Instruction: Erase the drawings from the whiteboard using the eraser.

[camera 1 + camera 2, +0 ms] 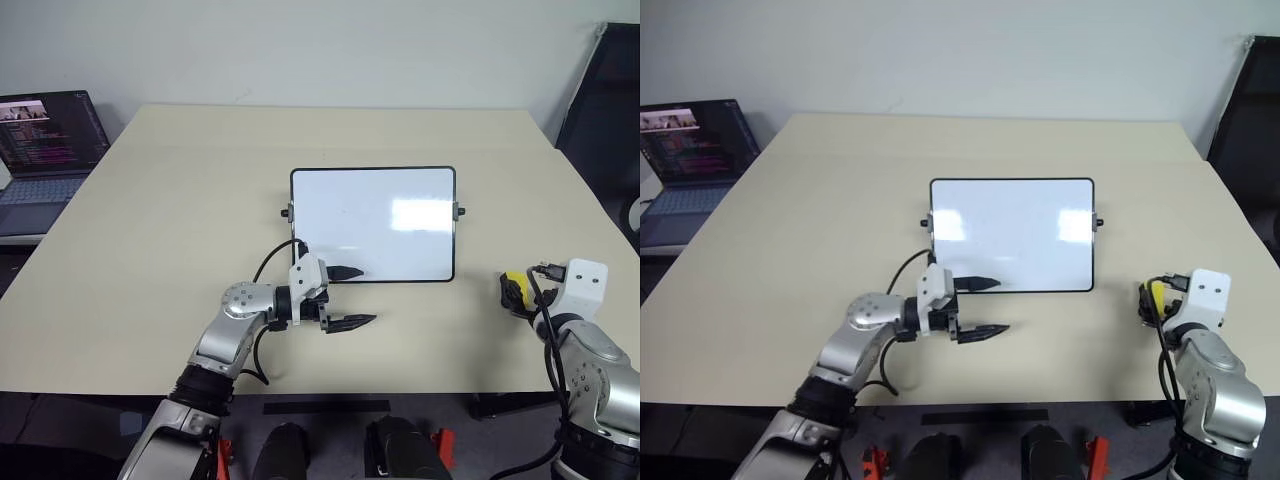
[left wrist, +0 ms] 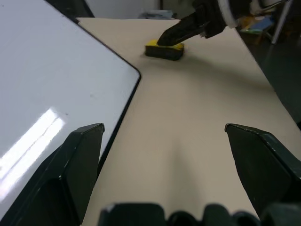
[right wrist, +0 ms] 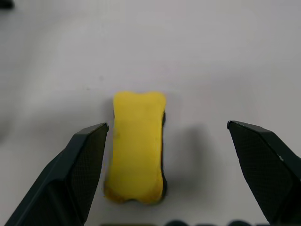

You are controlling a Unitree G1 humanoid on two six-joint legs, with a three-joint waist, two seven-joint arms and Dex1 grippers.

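Eraser point(image 3: 136, 146) between spread fingers point(image 3: 70, 174)

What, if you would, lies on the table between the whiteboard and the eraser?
Nothing: in the left wrist view, bare beige tabletop runs from the whiteboard corner to the eraser.

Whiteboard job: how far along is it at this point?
Done, it seems: the whiteboard looks clean, with no drawings visible on it. In hand: the right gripper stands open with the eraser lying on the table between its fingers, not gripped. The left gripper is open at the board's near left corner. Left: apparently nothing beyond drawing the arms back.
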